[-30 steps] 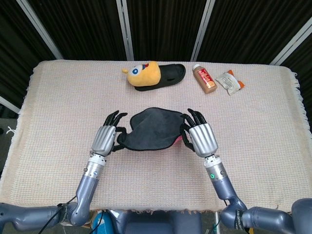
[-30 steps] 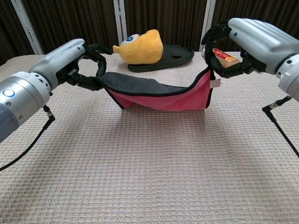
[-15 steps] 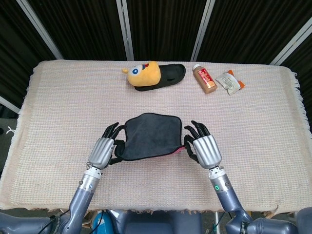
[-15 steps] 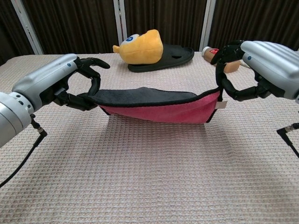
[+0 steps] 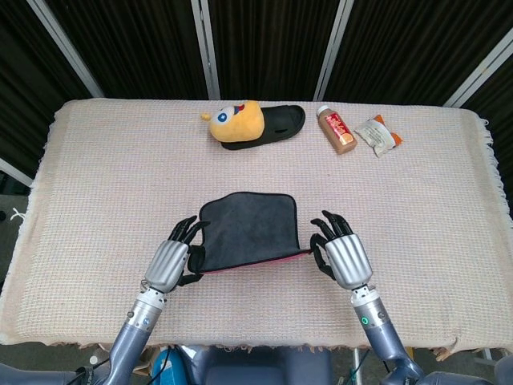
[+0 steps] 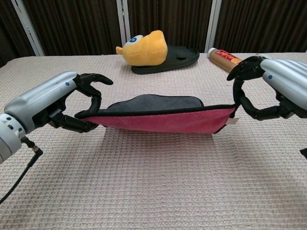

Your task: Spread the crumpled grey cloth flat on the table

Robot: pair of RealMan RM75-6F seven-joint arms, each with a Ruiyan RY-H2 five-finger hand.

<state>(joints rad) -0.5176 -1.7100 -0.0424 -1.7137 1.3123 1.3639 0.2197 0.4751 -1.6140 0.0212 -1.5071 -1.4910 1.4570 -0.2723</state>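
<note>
Cloth first, from the head view: the grey cloth [image 5: 247,231] sits a little toward the near edge of the tabletop [image 5: 96,184], midway between its left and right edges, already opened into a rough rectangle with a thin pink line showing along its near hem. Your left hand [image 5: 171,264] is at the cloth's near left corner and your right hand [image 5: 342,255] at its near right corner, each with dark fingers curled in toward the hem; from above you cannot see the grip itself. Along the far edge lie a yellow slipper [image 5: 252,124], a brown bottle [image 5: 336,130] and a snack packet [image 5: 379,133], all well apart from the cloth. From the chest view the grip is plain: your left hand [image 6: 72,103] pinches the left corner and your right hand [image 6: 266,93] pinches the right corner, other fingers arched. The cloth [image 6: 158,112] hangs taut between them with its near hem lifted off the tabletop [image 6: 153,191], the pink underside facing the camera, while its far part appears to lie on the surface. You look to be in the stretching step, with laying down not yet done. The next move probably calls for lowering both corners together, keeping the tension even so the hem lands straight, then letting go without dragging it.
</note>
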